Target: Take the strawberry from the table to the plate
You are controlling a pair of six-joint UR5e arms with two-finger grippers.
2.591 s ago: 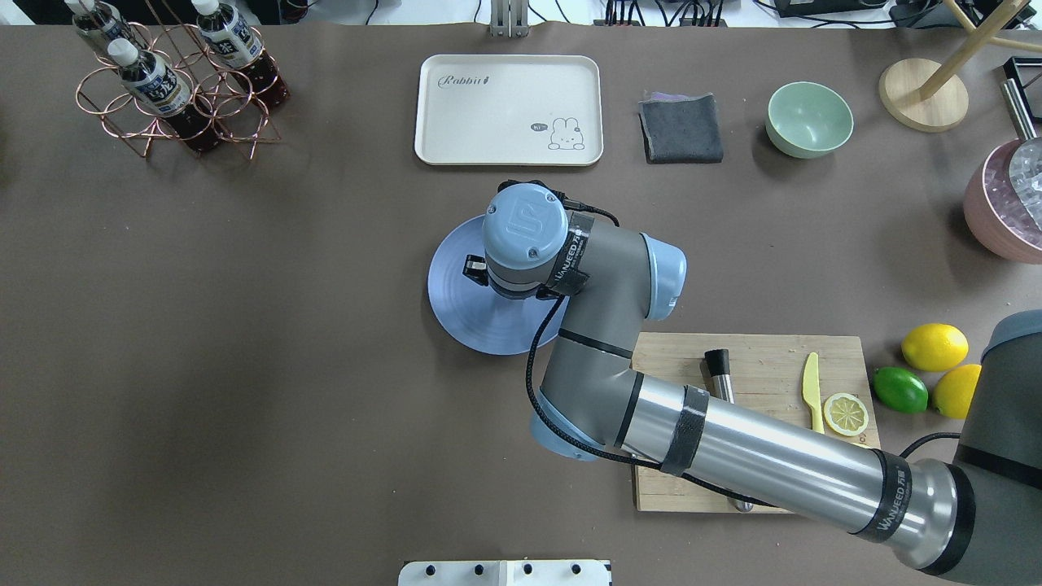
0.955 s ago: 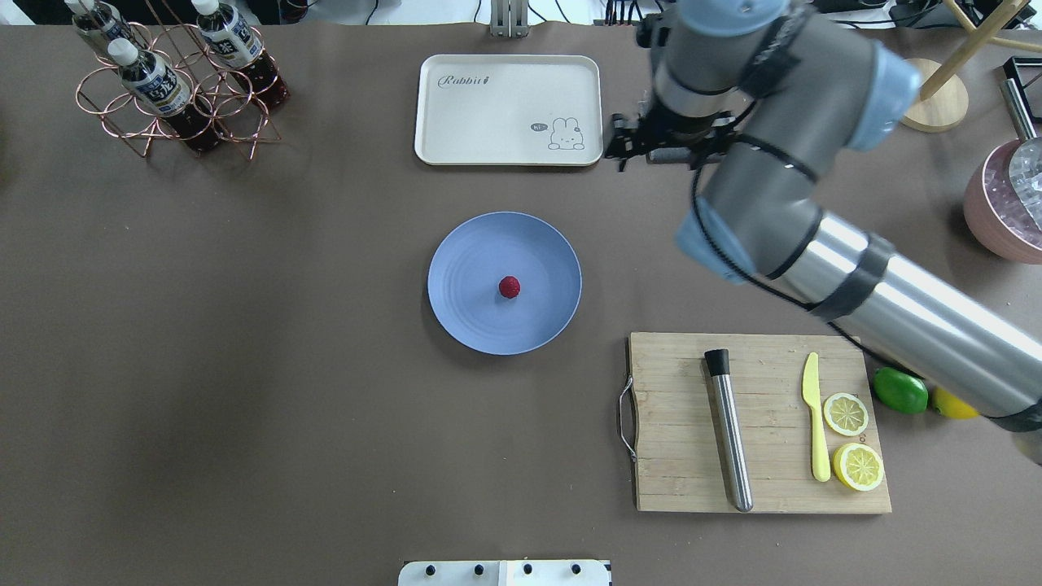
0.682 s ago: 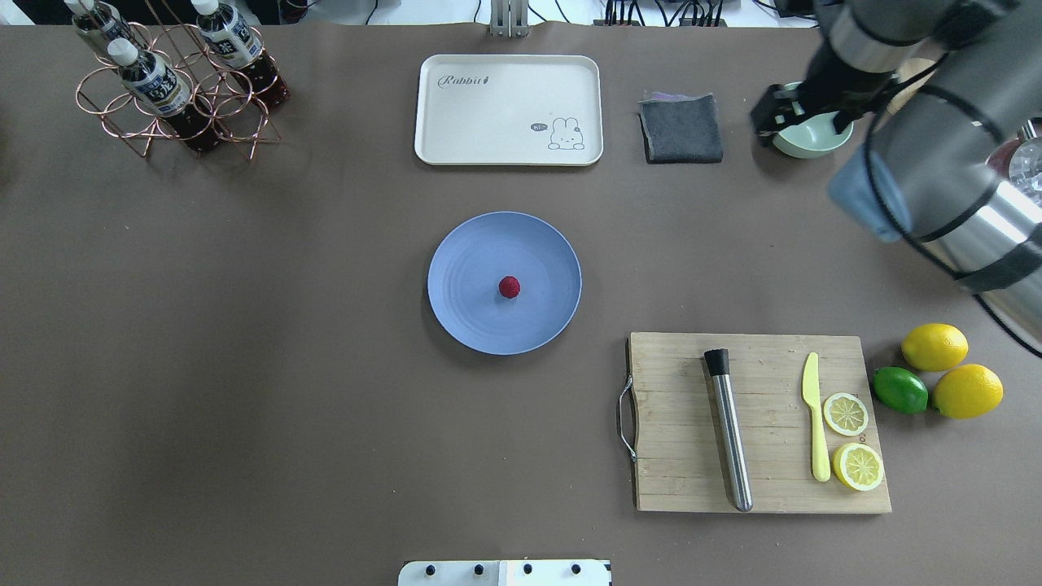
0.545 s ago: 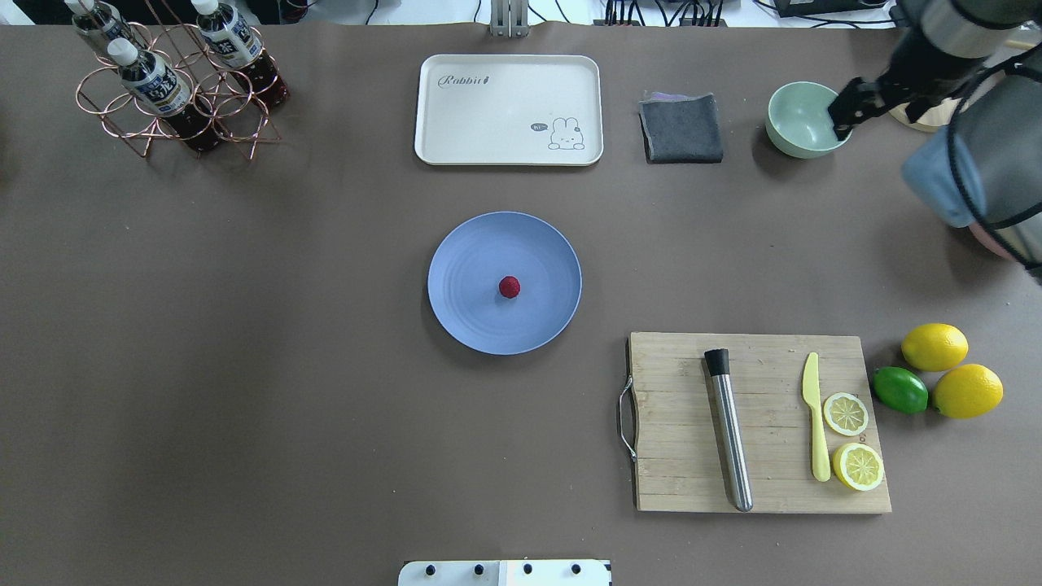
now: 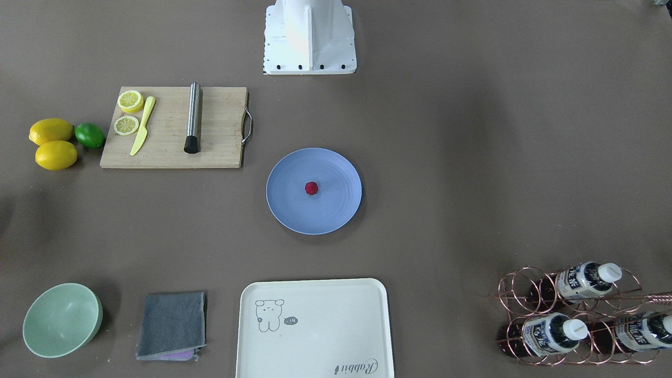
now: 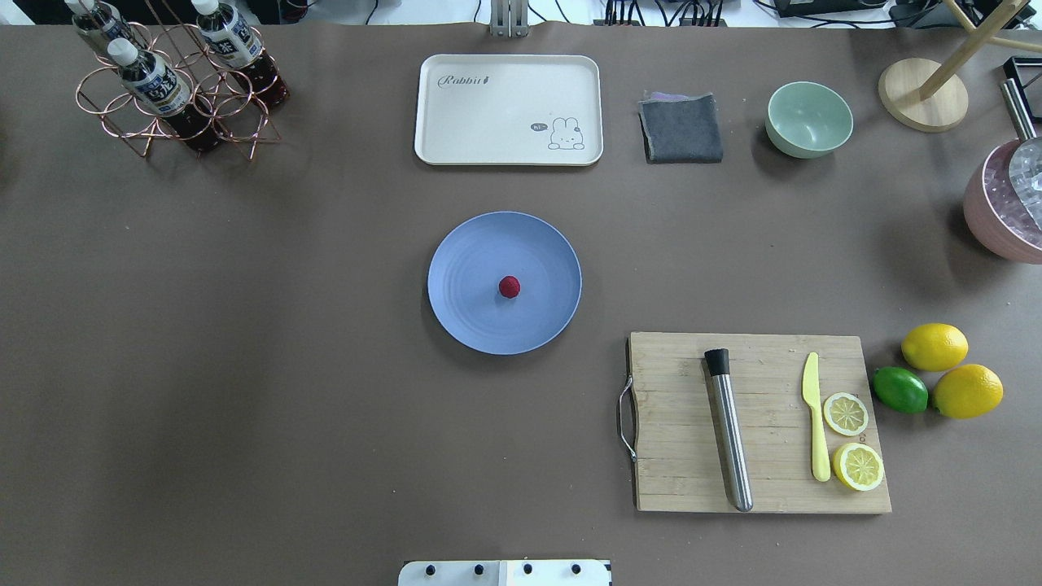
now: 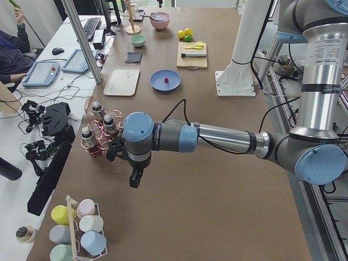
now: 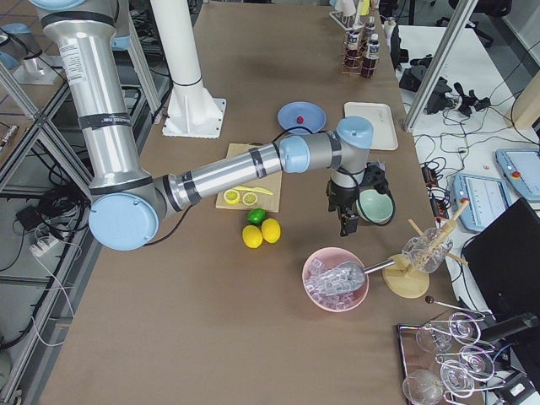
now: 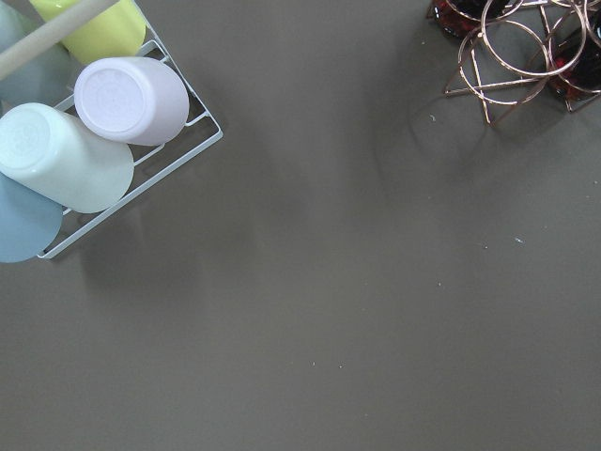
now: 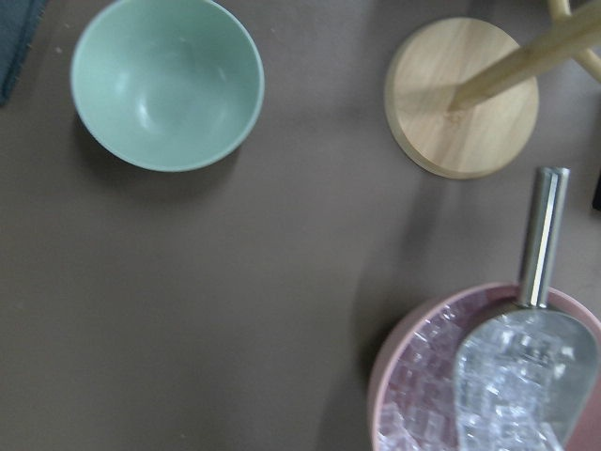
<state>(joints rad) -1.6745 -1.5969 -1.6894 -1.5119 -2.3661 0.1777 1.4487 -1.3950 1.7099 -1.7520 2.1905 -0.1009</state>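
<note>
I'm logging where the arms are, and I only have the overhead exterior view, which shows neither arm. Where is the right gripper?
Observer: In the exterior right view, the right gripper hangs over the grey-brown table between the round mint-green bowl and the pink bowl of ice.
Operator: And the left one?
Observer: The left gripper hangs over bare table between the copper wire bottle rack and some racked pastel cups.

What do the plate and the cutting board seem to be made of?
The plate: probably matte plastic or ceramic; even blue, faint rings, no shine. The cutting board: wood or bamboo, unvarnished look; pale strips with grain.
</note>
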